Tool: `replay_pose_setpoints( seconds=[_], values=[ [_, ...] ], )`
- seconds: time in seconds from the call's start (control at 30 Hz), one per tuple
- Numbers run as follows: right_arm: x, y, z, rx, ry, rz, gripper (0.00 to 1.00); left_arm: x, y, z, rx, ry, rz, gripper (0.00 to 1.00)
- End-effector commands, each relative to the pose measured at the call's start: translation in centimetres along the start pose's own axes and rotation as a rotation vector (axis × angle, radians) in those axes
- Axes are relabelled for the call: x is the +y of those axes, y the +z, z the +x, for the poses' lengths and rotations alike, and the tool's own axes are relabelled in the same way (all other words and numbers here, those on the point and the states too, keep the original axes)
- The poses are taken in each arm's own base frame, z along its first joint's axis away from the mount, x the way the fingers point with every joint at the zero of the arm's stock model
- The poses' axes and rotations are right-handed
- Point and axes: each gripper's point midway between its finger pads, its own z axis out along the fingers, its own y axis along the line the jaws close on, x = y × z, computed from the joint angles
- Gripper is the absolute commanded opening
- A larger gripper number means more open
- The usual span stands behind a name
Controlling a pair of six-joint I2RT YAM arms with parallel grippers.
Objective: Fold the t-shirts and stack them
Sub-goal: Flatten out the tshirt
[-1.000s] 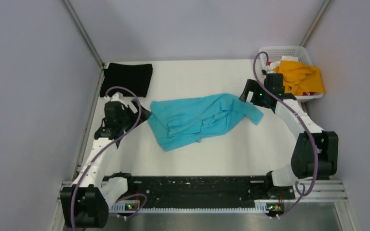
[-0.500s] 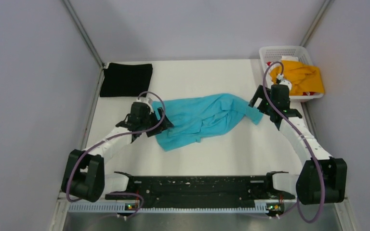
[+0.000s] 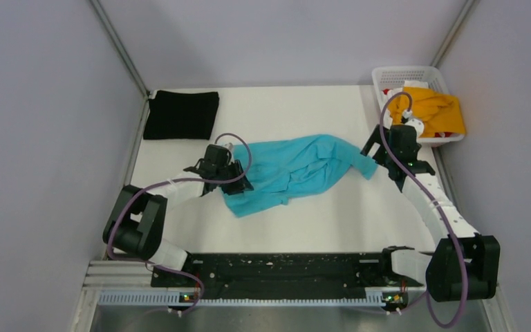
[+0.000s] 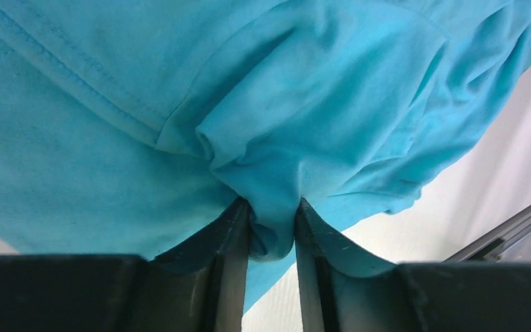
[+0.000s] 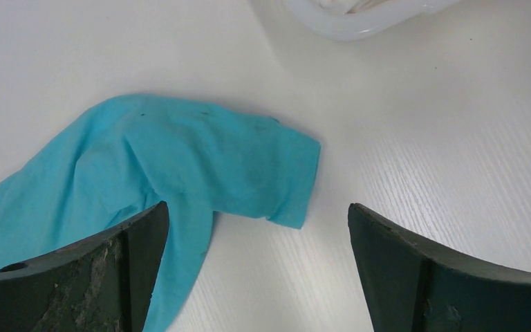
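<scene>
Cloth is bunched between the fingers point(image 4: 231, 238) of the left gripper point(image 4: 272, 207): in its wrist view we see a thick fold of the turquoise t-shirt point(image 3: 297, 169) squeezed in the narrow gap, with both jaws pressed against it. From above, that gripper sits at the shirt's left edge, its arm reaching low across the white table point(image 3: 283, 111).

We find the turquoise shirt crumpled and unfolded in the middle of the table, stretched from lower left to upper right, with many wrinkles and one sleeve point(image 5: 269, 166) lying flat at its right end.

Our right gripper point(image 3: 380, 155) is at that end, jaws spread wide with nothing between them. In its wrist view the sleeve lies on the table ahead of the two fingers, apart from both. The fingertips do not touch the tabletop.

At the far left corner we see the black t-shirt point(image 3: 181, 115) folded into a neat rectangle, well apart from the turquoise one. At the far right, the orange-yellow t-shirt point(image 3: 435, 111) is heaped in the white lattice basket point(image 3: 394, 72) and spills over its right rim. The basket stands near the right gripper but is not touching it.
</scene>
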Motion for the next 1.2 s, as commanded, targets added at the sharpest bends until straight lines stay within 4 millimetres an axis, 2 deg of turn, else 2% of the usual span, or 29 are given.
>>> replay_pose_setpoints(
  seconds=[0.0,0.07,0.1,0.33,0.4,0.47,0.57,0.67,0.77,0.87,0.97,1.03,1.17],
  values=[
    [-1.1,0.2,1.1,0.02,-0.003,0.05,0.99,-2.5,-0.1,-2.4,-0.074,0.034,0.056,0.24],
    [-1.4,0.4,2.0,0.051,-0.005,0.06,0.99,-2.8,-0.3,-2.7,-0.078,0.033,0.06,0.03],
    [-1.6,0.5,2.5,0.068,-0.003,0.068,0.99,-2.9,-0.5,-2.8,-0.083,0.031,0.061,0.0],
    [-4.4,1.3,7.3,0.218,0.092,0.167,0.94,-4.0,-2.8,-4.5,-0.167,0.037,0.053,0.0],
    [-4.2,1.8,8.2,0.254,0.121,0.141,0.88,-4.3,-3.6,-5.1,-0.195,0.042,0.051,0.0],
    [-4.2,2.4,8.1,0.258,0.147,0.118,0.81,-4.6,-4.3,-5.6,-0.222,0.05,0.051,0.0],
    [-2.5,3.1,7.8,0.268,0.13,0.023,0.73,-5.0,-5.4,-6.4,-0.263,0.055,0.044,0.0],
    [-0.4,3.4,7.0,0.269,0.098,-0.088,0.7,-5.0,-6.7,-7.4,-0.321,0.052,0.022,0.0],
    [-0.7,3.8,6.8,0.279,0.093,-0.059,0.7,-4.7,-8.9,-9.4,-0.433,0.027,-0.038,0.0],
    [-1.2,4.2,7.7,0.305,0.089,-0.037,0.7,-4.0,-11.5,-11.1,-0.561,-0.002,-0.102,0.0],
    [-1.8,4.6,8.4,0.322,0.085,-0.009,0.7,-3.1,-13.3,-12.0,-0.637,-0.019,-0.158,0.0],
    [-2.0,4.9,8.5,0.325,0.082,0.003,0.69,-2.8,-13.9,-12.2,-0.654,-0.017,-0.17,0.0],
    [-1.8,5.7,8.2,0.323,0.083,0.005,0.67,-2.6,-13.7,-12.0,-0.64,-0.016,-0.181,0.0]
  ],
)
